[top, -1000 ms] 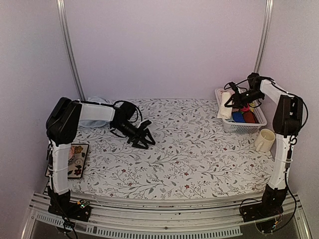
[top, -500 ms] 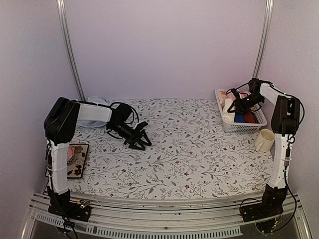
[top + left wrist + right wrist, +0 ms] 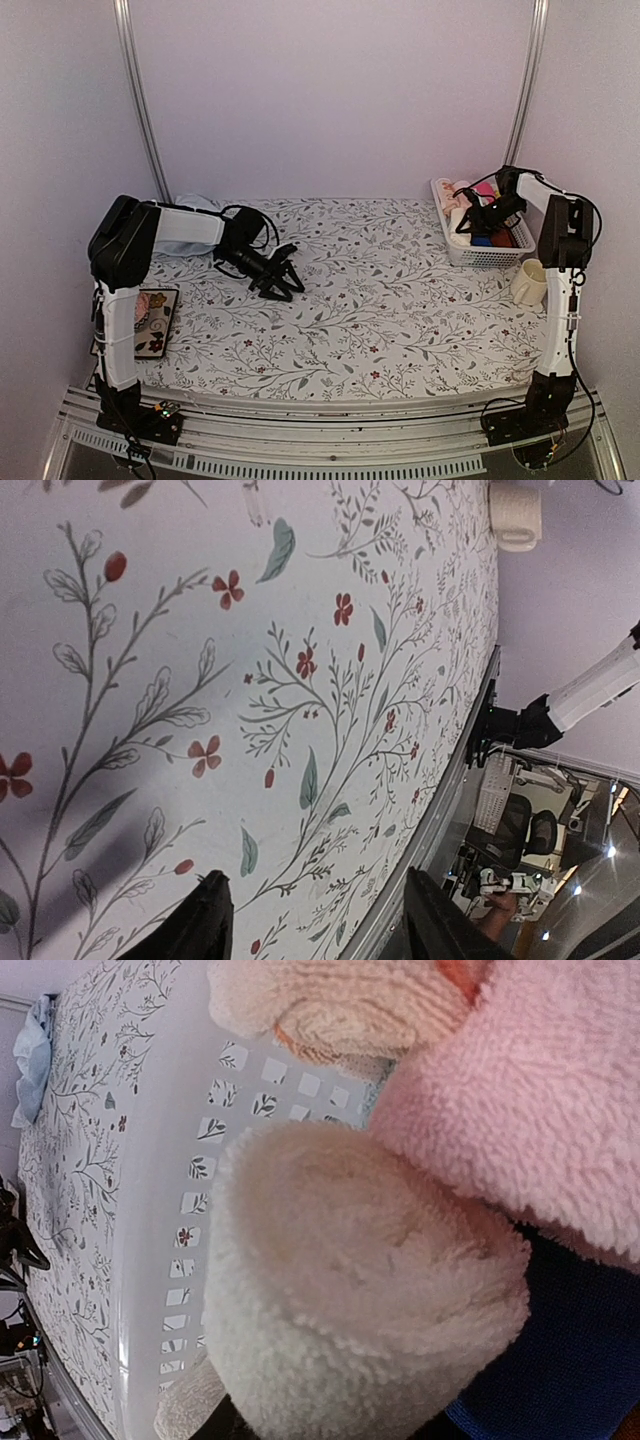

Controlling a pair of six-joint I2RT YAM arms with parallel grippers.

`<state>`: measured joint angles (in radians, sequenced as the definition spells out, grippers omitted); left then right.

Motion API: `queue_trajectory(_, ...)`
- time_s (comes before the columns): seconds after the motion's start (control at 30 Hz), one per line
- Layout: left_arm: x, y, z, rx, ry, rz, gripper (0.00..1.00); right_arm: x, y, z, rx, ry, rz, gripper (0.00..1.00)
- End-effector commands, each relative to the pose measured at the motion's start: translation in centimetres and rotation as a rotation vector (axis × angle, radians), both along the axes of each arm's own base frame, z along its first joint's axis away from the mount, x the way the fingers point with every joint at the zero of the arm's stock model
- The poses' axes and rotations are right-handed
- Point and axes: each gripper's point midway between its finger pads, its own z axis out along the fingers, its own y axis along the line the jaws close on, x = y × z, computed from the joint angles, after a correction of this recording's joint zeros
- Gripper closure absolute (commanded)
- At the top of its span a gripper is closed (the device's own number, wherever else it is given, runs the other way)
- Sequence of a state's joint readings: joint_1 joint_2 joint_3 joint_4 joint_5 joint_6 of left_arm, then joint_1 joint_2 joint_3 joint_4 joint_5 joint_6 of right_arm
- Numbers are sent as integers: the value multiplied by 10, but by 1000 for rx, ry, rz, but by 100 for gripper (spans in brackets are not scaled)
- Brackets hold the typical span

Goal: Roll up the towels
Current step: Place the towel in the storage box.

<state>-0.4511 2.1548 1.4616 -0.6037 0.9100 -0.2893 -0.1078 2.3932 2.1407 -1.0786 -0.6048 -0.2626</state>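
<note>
From above, the right gripper (image 3: 468, 214) has sunk with the cream towel (image 3: 458, 226) into the basket (image 3: 497, 257) at the far right corner, the left gripper (image 3: 284, 281) unmoved left of centre, the blue towel (image 3: 195, 203) at the far left corner; left wrist, fingers (image 3: 205, 925) spread wide, holding nothing; right wrist, the towel roll fills the view, hold impossible to tell.
</note>
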Motion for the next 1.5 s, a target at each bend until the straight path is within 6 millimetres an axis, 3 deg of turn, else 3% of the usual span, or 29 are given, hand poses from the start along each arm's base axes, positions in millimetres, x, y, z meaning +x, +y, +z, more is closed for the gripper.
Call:
queue_trajectory(0.0,7,0,1,-16,7,9,42,12,-18,-18,-105,6,-55,60)
queue_trajectory(0.2,9,-1,0,-17,8,6,42,22,-19,-8,-92,-18,-104,55)
queue_trajectory(0.57,10,-1,-5,-11,16,6,42,32,-4,16,36,-86,-139,55)
queue_trajectory(0.7,7,0,-6,-7,19,5,42,32,-1,13,56,-83,-147,55)
queue_trajectory(0.73,7,1,-7,-6,20,6,42,31,-1,29,58,-114,-146,55)
queue_trajectory(0.83,5,1,-6,-8,18,8,42,31,1,37,76,-143,-148,55)
queue_trajectory(0.97,4,1,-6,-7,20,9,42,33,2,41,89,-165,-157,68)
queue_trajectory(1.17,2,3,-7,-5,23,11,42,25,10,32,122,-135,-108,86)
queue_trajectory(1.43,1,2,-8,-5,35,13,42,17,24,29,196,-111,-23,87)
queue_trajectory(1.47,2,2,-8,-6,36,13,42,16,27,19,211,-82,-16,87)
